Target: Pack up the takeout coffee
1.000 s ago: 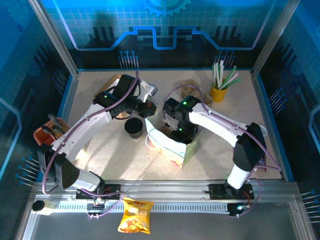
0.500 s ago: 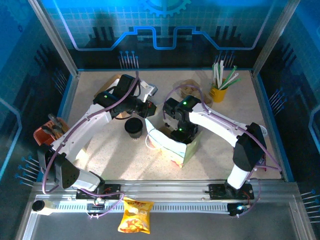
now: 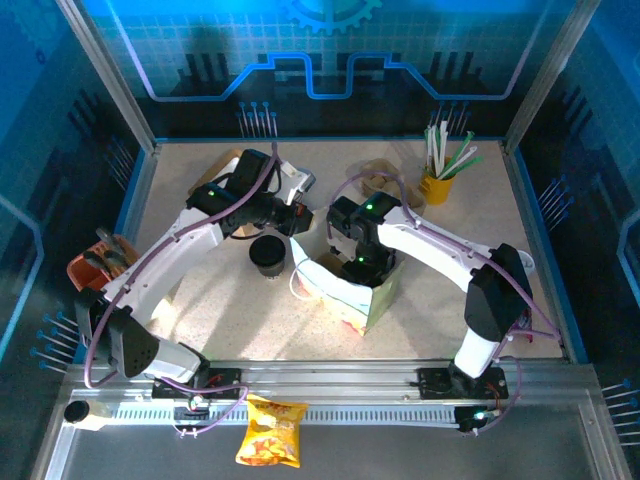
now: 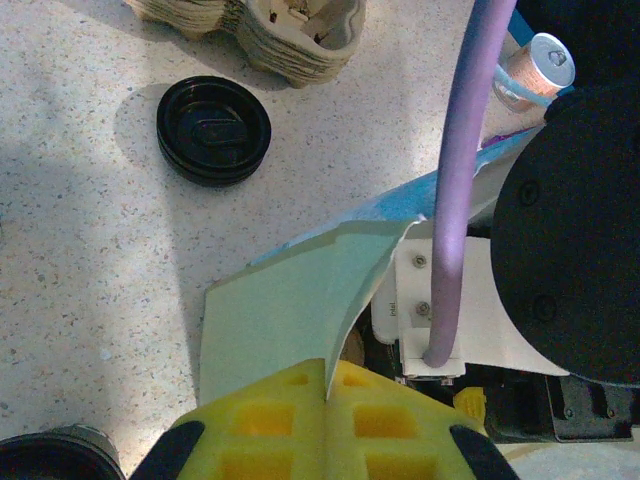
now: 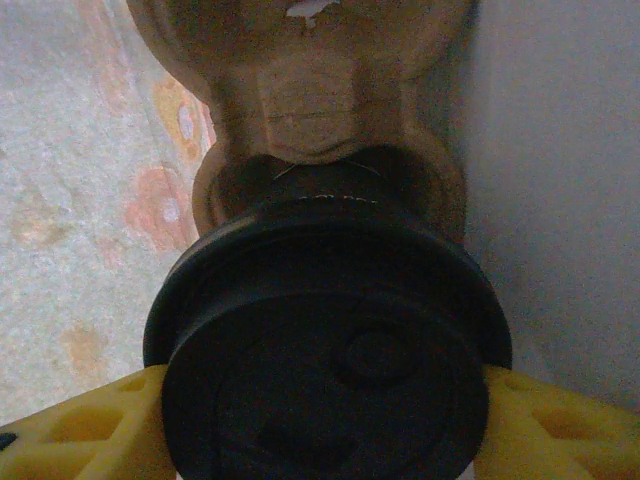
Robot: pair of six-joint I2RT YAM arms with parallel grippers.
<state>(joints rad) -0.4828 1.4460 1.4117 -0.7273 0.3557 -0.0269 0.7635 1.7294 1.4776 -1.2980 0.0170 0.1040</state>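
Standing open at mid-tabletop, the one paper bag (image 3: 350, 300) has its rim pinched tight in the left gripper (image 4: 325, 420), which keeps the mouth spread. Inside lies one cardboard carrier (image 5: 300, 100), directly beneath the one takeout coffee (image 5: 325, 370). The cup is upright with its lid on top, clamped by the right gripper (image 5: 325, 425). The coming move looks like a straight drop into the carrier's well by the right arm.
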